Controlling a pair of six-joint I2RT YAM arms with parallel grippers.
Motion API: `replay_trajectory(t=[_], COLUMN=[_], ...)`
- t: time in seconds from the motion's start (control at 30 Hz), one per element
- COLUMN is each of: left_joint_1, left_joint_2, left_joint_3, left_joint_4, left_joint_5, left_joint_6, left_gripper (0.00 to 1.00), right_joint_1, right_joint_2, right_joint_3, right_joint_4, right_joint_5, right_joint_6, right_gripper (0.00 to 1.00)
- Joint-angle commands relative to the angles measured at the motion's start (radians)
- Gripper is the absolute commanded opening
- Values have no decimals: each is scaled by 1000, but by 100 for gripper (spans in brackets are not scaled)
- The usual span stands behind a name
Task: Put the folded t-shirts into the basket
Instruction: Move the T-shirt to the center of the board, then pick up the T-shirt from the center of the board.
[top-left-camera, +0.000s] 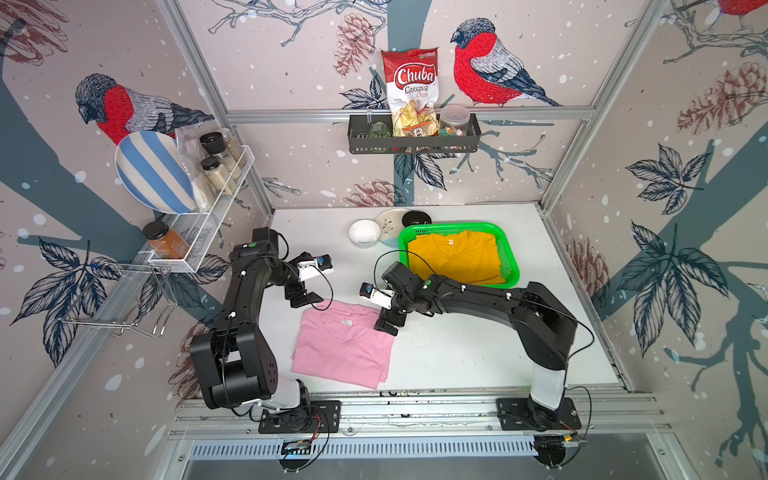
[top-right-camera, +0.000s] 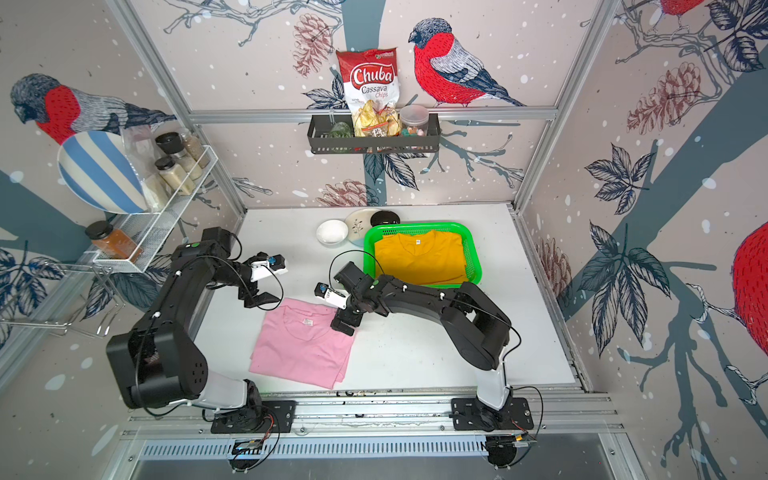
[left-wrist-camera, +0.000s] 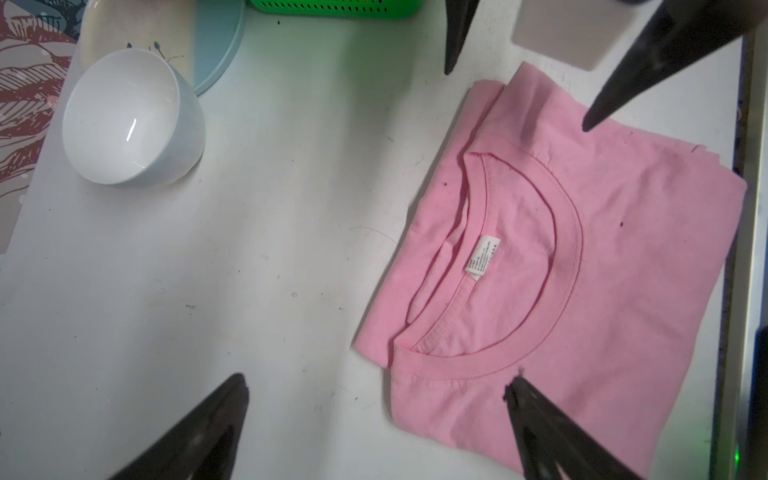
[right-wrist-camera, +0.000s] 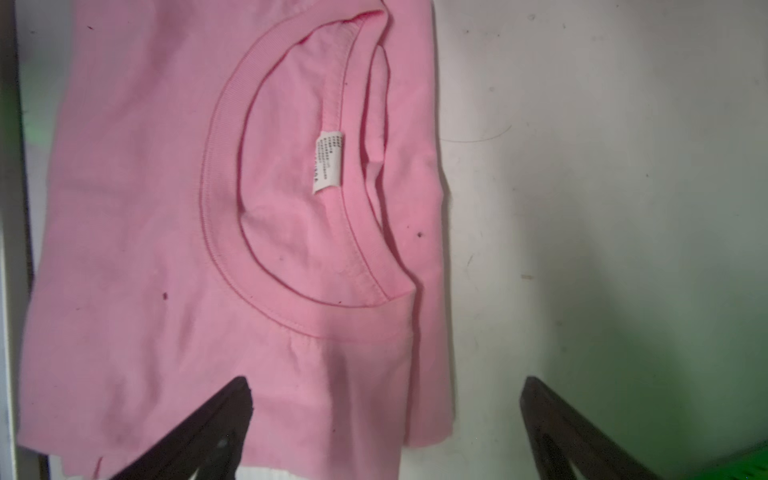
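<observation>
We count two folded t-shirts in view, and one basket (top-left-camera: 453, 226). The mustard yellow t-shirt (top-left-camera: 455, 259) lies flat inside the green basket at the back of the bench (top-left-camera: 457, 353), just right of centre, its one small neck label facing up. The pink t-shirt (top-left-camera: 345, 349) lies on the bare bench nearer the front, well apart from the basket, collar towards the back wall and also with a single white label (right-wrist-camera: 328, 162) showing inside the neck. Two arms reach in over the pink t-shirt's collar end, one from each side. The left fingers (left-wrist-camera: 208, 424) stand wide apart and grip nothing: in the left wrist view, one of the pair is over bare bench and the other has its tip at the shirt's edge beside the collar. The right fingers (right-wrist-camera: 199, 432) are likewise spread wide and empty, one over the pink cloth and one over the bench beside it; we cannot tell whether either tip touches the fabric. Three dishes sit behind, just left of the basket: one white bowl (top-left-camera: 364, 231), one pale plate (top-left-camera: 386, 220) and one dark round dish (top-left-camera: 417, 217).
</observation>
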Motion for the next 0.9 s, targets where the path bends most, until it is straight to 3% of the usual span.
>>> replay_trajectory(t=[0.0,0.3,0.37,0.5,0.6,0.7,0.87], left_joint_1=[9,17,16,3,-12,-35,-66], left_joint_2=[-1,36,48,88,116,128,134], left_joint_3=[-15,-7,-1,40,63,59,35], left_joint_4=[-51,-83,-97,-168,-187,-172,-147], left_joint_5=[-36,-104,-108,-123,-141,-180,-189], left_joint_6=[89,190,229,331,404,471,567], left_gripper=[95,95,95,95,95,95,95], right_joint_1=[-16,-70,-71,-70,-70,-69,-61], right_joint_2=[77,241,269,291,280,257,182], right_joint_3=[83,204,224,234,224,208,152], right_joint_4=[-156,-250,-285,-317,-316,-306,-253], right_joint_5=[-88,-178,-218,-288,-313,-328,-310], right_joint_6=[-79,-108,-132,-178,-203,-224,-230], right_gripper=[97,86,78,44,27,17,8])
